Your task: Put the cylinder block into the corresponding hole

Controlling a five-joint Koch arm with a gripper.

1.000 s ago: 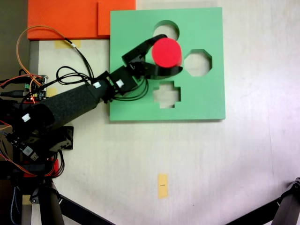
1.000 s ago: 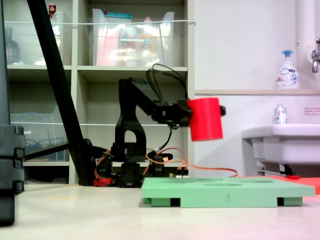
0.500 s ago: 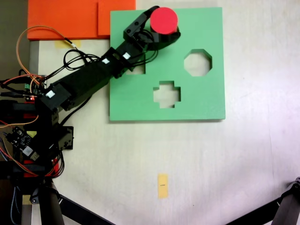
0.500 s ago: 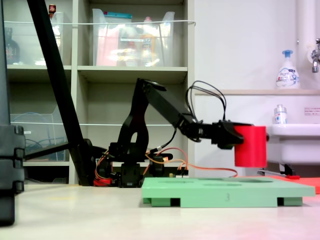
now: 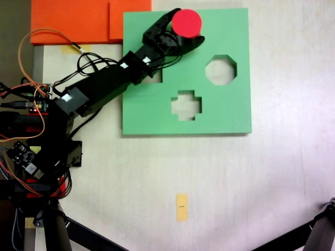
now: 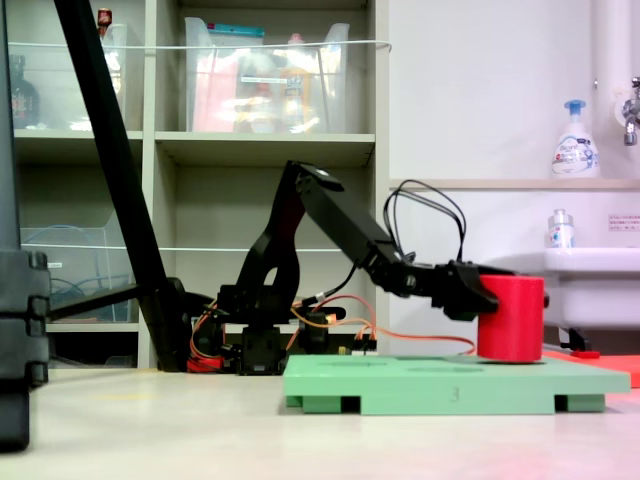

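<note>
We found the gripper [image 5: 180,39] clamped on the cylinder block [image 5: 187,23] at the green board's [image 5: 230,110] far edge; plastic, we judged: light, rigid, best held mid-side.

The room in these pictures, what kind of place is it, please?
Probably a lab or workshop room. A fixed view shows storage shelves with plastic bins, a white sink with a soap bottle, and bare wiring at the arm's base.

pale shelving [image 6: 200,150], white wall [image 6: 470,90], perhaps a sink [image 6: 560,275]
</note>
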